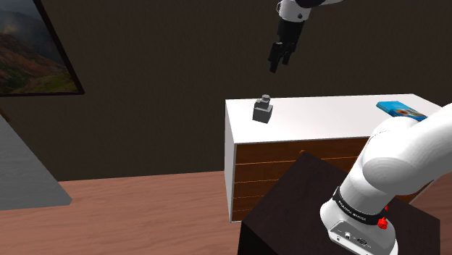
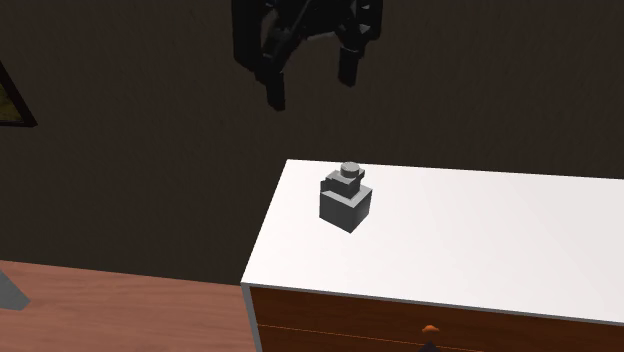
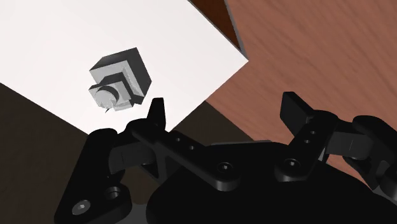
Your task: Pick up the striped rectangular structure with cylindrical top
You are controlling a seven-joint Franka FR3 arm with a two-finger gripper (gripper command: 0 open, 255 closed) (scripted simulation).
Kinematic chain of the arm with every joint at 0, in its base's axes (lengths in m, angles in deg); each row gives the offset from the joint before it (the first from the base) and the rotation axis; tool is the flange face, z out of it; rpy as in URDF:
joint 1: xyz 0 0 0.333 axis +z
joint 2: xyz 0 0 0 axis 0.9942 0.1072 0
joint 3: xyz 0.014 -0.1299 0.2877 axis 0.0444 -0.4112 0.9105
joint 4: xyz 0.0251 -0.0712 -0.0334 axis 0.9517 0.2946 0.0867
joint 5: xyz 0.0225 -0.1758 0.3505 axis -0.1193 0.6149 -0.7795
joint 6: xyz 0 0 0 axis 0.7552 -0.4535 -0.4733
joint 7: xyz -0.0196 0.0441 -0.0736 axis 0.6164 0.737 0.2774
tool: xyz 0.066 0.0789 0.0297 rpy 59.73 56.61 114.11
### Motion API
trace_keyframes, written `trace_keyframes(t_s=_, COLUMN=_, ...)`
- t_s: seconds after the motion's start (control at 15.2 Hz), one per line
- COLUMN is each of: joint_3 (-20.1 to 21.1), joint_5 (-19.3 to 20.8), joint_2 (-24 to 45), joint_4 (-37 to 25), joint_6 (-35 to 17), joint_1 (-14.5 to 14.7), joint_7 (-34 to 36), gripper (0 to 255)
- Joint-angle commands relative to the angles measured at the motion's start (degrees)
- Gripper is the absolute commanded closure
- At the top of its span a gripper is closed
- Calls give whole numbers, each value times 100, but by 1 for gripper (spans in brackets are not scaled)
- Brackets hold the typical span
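Note:
A small grey stepped block with a short cylinder on top (image 1: 263,109) stands upright near the far left corner of the white-topped cabinet (image 1: 340,119). It also shows in the second exterior view (image 2: 346,197) and in the wrist view (image 3: 119,83). My black gripper (image 1: 279,58) hangs in the air well above the block, a little to the shoulder view's right of it. Its fingers (image 3: 157,112) stand apart with nothing between them, so the gripper (image 2: 311,85) (image 3: 226,111) is open. The block's sides look plain grey in darker and lighter steps.
A blue book (image 1: 400,110) lies at the cabinet top's far right. The cabinet has wooden drawer fronts with an orange knob (image 2: 430,328). A framed landscape picture (image 1: 29,47) hangs on the dark wall. My dark stand (image 1: 304,210) sits beside the cabinet on a wooden floor.

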Motion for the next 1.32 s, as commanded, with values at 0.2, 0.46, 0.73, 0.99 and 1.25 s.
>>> trace_keyframes(t_s=0.2, joint_3=-490, joint_5=-21, joint_2=937, joint_4=-254, joint_6=-483, joint_1=34, joint_7=-670, gripper=0)
trace_keyframes(t_s=0.46, joint_3=-852, joint_5=-169, joint_2=1776, joint_4=-586, joint_6=-809, joint_1=62, joint_7=-1252, gripper=0)
trace_keyframes(t_s=0.73, joint_3=-1142, joint_5=-450, joint_2=2688, joint_4=-1028, joint_6=-1061, joint_1=53, joint_7=-1877, gripper=0)
trace_keyframes(t_s=0.99, joint_3=-1319, joint_5=-835, joint_2=3655, joint_4=-1584, joint_6=-1216, joint_1=-40, joint_7=-2519, gripper=0)
trace_keyframes(t_s=1.25, joint_3=-1344, joint_5=-1235, joint_2=4646, joint_4=-2260, joint_6=-1257, joint_1=-255, joint_7=-3114, gripper=0)
